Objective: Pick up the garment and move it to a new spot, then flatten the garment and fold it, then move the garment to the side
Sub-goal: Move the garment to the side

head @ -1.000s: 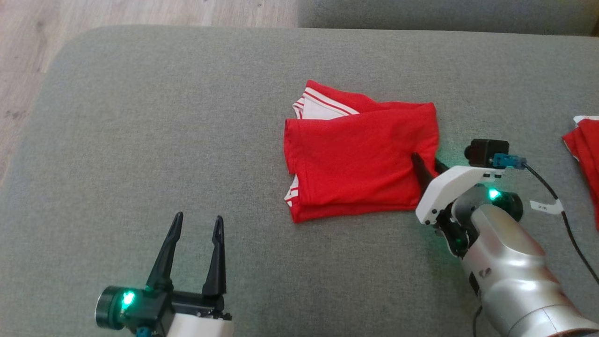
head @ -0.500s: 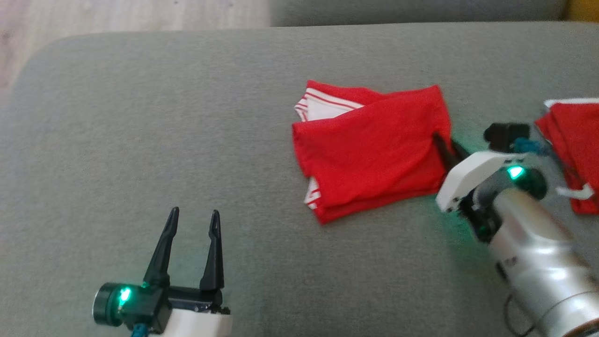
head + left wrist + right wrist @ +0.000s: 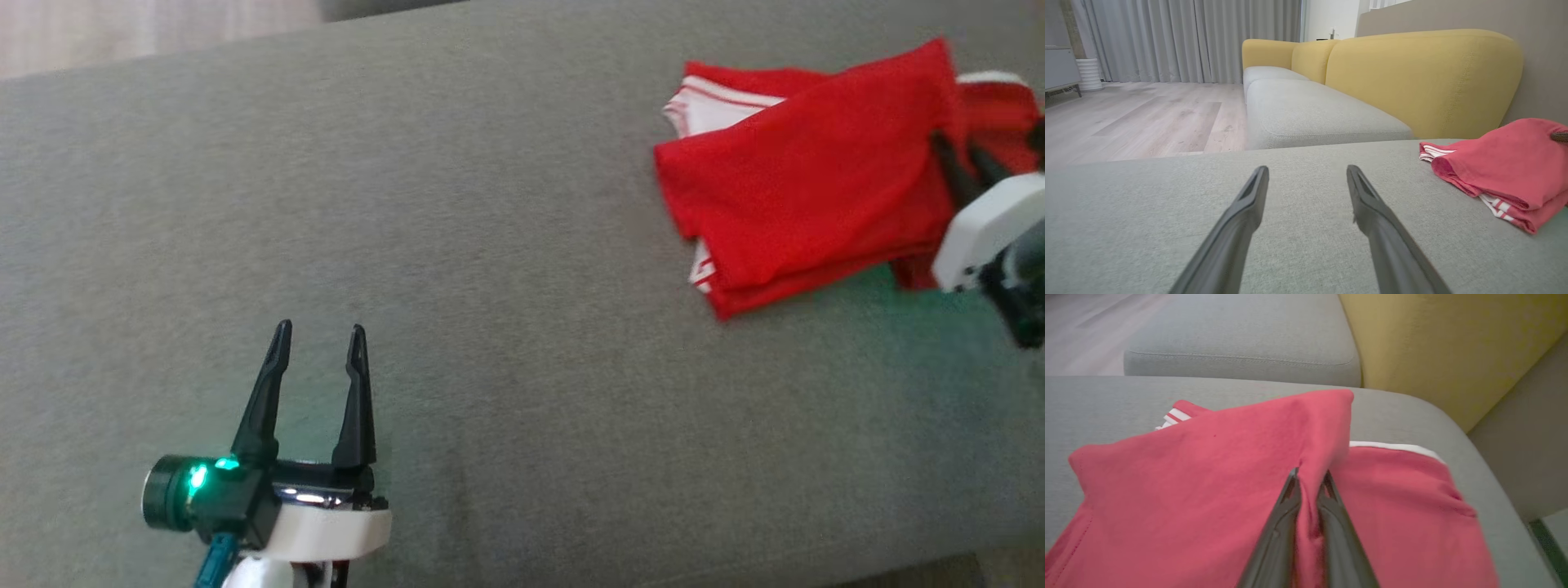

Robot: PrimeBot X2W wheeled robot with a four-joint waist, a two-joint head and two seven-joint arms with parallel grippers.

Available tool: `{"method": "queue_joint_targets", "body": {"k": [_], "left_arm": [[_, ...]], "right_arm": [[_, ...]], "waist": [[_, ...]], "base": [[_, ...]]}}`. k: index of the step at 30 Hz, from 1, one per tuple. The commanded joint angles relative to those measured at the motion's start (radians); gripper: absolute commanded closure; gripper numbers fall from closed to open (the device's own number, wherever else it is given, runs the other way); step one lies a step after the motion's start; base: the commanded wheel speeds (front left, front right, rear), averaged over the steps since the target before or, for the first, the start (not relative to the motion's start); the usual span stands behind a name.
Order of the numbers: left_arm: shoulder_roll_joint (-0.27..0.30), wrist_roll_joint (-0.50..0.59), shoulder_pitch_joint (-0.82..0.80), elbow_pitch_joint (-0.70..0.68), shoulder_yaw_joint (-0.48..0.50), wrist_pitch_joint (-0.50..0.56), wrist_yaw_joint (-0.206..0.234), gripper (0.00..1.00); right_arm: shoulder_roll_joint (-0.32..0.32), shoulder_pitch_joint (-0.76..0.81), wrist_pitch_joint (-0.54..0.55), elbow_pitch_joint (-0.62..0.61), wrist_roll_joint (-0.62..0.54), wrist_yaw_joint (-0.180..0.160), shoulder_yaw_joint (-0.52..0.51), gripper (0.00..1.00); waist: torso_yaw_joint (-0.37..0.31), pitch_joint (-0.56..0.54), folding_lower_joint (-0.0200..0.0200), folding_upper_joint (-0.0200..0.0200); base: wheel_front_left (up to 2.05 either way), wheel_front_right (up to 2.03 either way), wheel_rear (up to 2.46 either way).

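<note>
Though partly cut off, right gripper (image 3: 957,147) clenched on red garment (image 3: 800,188), left gripper (image 3: 319,331) released

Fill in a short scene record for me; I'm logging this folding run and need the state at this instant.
surface: grey sofa cushion
garment: folded red garment, white-striped trim, on the right part of the cushion
right gripper: shut, pinching the garment's right edge
left gripper: open, holding nothing, above bare cushion
neighbour: second red garment, beside the pinched edge
backdrop: yellow backrest
</note>
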Motion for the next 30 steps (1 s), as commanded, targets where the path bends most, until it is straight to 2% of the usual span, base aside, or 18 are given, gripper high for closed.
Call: {"method": "queue_joint_targets", "body": {"k": [1,8,17,18,19,20,25,30], "left_arm": [[-0.004,0.008,-0.033,-0.030,0.037,-0.005,-0.007,0.00],[-0.004,0.023,-0.062,-0.032,0.048,-0.005,-0.024,0.00],[-0.004,0.015,-0.087,-0.017,0.042,-0.005,-0.036,0.00],[-0.004,0.013,-0.086,-0.015,0.042,-0.005,-0.036,0.00],[-0.004,0.011,-0.086,-0.012,0.042,-0.005,-0.035,0.00],[-0.004,0.009,-0.084,-0.009,0.042,-0.005,-0.034,0.00],[-0.004,-0.001,-0.074,0.006,0.037,-0.005,-0.029,0.00],[-0.004,-0.009,-0.060,0.010,0.031,-0.005,-0.017,0.00]], "right_arm": [[-0.044,-0.024,0.005,-0.039,-0.010,-0.001,-0.003,1.00],[-0.152,-0.037,0.039,-0.093,-0.038,-0.001,-0.070,1.00],[-0.222,-0.027,0.074,-0.121,-0.137,-0.001,-0.213,1.00],[-0.227,-0.022,0.077,-0.120,-0.155,-0.001,-0.231,0.86],[-0.228,-0.016,0.081,-0.119,-0.172,-0.001,-0.250,0.58],[-0.225,-0.009,0.086,-0.117,-0.187,-0.001,-0.270,0.00],[-0.161,0.051,0.084,-0.138,-0.271,-0.001,-0.349,0.00],[-0.040,0.164,0.062,-0.220,-0.332,-0.001,-0.387,0.00]], "waist": [[-0.036,0.026,-0.0001,0.0000],[-0.067,0.066,-0.0001,0.0000],[-0.041,0.090,-0.0001,0.0000],[-0.036,0.089,-0.0001,0.0000],[-0.032,0.086,-0.0001,0.0000],[-0.029,0.082,-0.0001,0.0000],[-0.015,0.046,-0.0001,0.0000],[0.001,-0.002,-0.0001,0.0000]], "base": [[0.00,0.00,0.00],[0.00,0.00,0.00],[0.00,0.00,0.00],[0.00,0.00,0.00],[0.00,0.00,0.00],[0.00,0.00,0.00],[0.00,0.00,0.00],[0.00,0.00,0.00]]}}
